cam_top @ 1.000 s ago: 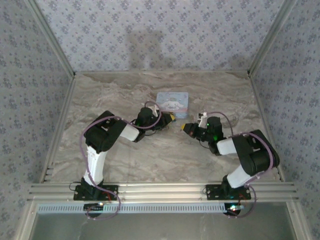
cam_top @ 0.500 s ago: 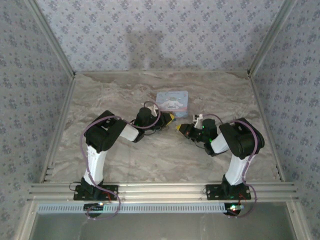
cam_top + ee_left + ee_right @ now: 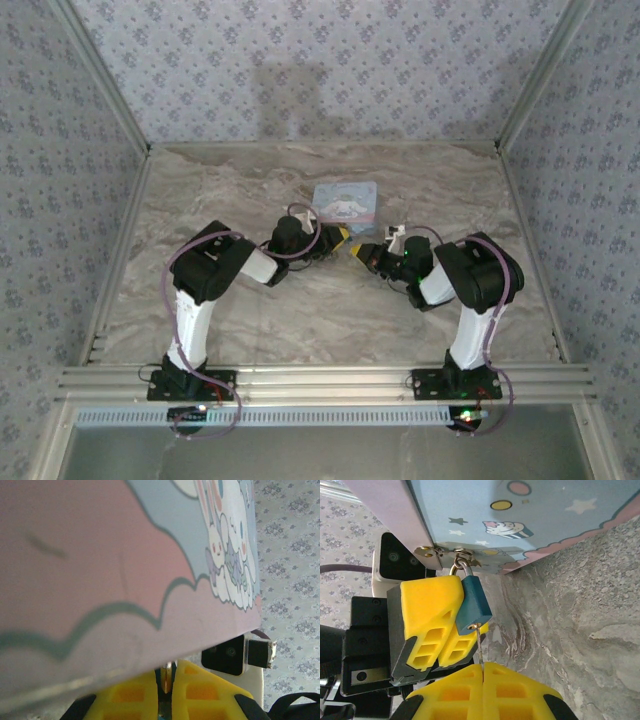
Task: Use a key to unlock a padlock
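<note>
A small teal padlock (image 3: pixel 474 605) hangs by its shackle from the hasp of the light-blue cartoon tin (image 3: pixel 530 515). My left gripper (image 3: pixel 341 234) is shut on the padlock, and its yellow fingers (image 3: pixel 427 610) press the lock's body from the side. In the left wrist view, the left gripper (image 3: pixel 169 672) shows a sliver of brass between its shut fingers. My right gripper (image 3: pixel 482 666) is shut on the key (image 3: pixel 479 645). The key's thin blade points up, with its tip at the keyhole in the padlock's underside. In the top view, the right gripper (image 3: pixel 356 252) nearly meets the left one.
The tin (image 3: pixel 346 203) lies on the marble-patterned table (image 3: pixel 300 310) just behind both grippers. Patterned walls enclose the table on three sides. An aluminium rail (image 3: pixel 320 380) runs along the near edge by the arm bases.
My right arm has swung left toward the left gripper, bringing the key up to the padlock. The left arm has stayed still.
</note>
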You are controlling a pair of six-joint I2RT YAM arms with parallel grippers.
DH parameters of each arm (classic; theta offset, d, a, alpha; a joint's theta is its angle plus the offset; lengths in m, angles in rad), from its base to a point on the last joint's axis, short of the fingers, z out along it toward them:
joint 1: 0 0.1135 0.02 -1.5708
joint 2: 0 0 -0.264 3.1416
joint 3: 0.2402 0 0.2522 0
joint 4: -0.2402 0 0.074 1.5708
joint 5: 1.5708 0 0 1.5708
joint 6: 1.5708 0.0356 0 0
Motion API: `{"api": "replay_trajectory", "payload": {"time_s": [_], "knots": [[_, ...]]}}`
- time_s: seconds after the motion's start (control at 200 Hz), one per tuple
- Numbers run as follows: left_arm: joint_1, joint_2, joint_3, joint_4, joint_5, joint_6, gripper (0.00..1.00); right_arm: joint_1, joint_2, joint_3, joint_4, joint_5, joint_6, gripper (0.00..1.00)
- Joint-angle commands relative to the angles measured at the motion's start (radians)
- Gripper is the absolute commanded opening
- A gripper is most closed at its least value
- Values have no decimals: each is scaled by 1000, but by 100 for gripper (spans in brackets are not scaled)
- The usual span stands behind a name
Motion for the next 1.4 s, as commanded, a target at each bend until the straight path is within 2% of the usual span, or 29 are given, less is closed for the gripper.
{"api": "replay_trajectory", "payload": {"time_s": [0.0, 1.394], "knots": [[-3, 50, -29, -63, 51, -66, 4, -6, 16, 14, 43, -9, 10, 0], [-2, 75, -34, -26, 58, -98, 4, -9, 57, 11, 115, -3, 27, 0]]}}
